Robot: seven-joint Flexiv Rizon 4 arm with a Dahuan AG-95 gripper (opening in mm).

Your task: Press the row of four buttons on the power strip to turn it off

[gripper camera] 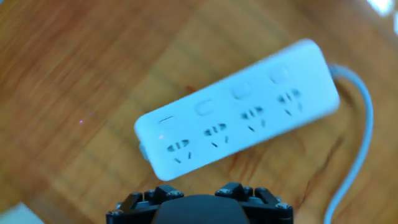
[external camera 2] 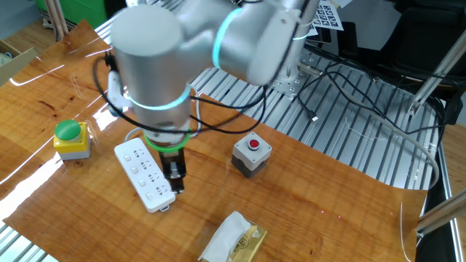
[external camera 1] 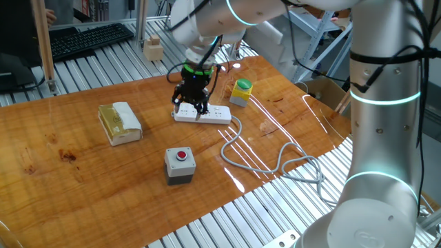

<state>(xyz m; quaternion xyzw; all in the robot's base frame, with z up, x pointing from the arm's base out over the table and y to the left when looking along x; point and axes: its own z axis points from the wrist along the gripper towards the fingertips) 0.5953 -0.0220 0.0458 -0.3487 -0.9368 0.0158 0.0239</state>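
Black two-finger gripper [external camera 1: 192, 105] hanging fingers-down right over the long flat white plastic power strip [external camera 1: 202, 114], mid wooden table [external camera 1: 83, 165], probably lining up on the row of four small buttons [gripper camera: 222, 98]. Jaw gap? Well open, nothing visibly held.

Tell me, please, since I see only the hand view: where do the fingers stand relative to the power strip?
Observer: The fingers point down, low by the power strip's end away from its cable. I cannot tell whether they touch it.
Operator: Thank you. Is anything else on the table nearby?
Observer: Yes, a green knob on a yellow base stands just beyond the strip's cable end, apart from it.
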